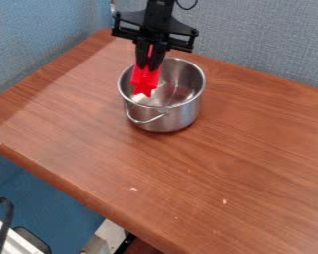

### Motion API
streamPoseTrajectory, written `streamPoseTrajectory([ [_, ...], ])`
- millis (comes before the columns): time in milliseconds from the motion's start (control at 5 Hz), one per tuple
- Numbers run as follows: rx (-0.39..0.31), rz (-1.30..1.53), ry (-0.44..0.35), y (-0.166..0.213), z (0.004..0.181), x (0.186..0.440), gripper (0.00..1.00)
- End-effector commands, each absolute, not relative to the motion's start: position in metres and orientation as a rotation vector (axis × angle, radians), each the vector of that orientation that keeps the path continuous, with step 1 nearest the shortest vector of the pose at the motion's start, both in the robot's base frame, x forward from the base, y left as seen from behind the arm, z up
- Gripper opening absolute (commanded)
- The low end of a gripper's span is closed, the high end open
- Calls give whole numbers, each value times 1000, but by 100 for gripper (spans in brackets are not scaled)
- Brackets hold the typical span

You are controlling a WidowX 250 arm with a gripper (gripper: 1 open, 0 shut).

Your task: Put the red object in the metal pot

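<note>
One view, the camera's: the red block (146, 79) is clamped in the claw (151, 58), hung directly below it, long axis roughly upright, lower end within the pot's (163, 117) mouth. For release, the block should probably be lowered straight down, clear of the near-left rim.

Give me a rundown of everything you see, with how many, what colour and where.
Red object: one, bright red, in the gripper, at the left part of the pot's mouth
Pot: one, silver, on the table's far part
Table: one, brown wood, across the view
Partitions: two, blue-grey, behind and left of the table
Cable: one, black, bottom left corner
Gripper: one, black, above the pot, closed on the red object
</note>
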State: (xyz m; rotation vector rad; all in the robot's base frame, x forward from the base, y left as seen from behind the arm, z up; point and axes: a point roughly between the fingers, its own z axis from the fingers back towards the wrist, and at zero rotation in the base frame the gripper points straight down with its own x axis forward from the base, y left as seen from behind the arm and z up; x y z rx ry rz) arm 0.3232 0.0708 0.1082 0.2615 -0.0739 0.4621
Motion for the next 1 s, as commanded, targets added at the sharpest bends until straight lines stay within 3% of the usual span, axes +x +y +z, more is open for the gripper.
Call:
streamPoseTrajectory([
  [0, 282, 423, -141, 64, 126, 332, 0],
  [200, 289, 373, -150, 51, 125, 340, 0],
  [800, 304, 334, -161, 64, 122, 318, 0],
])
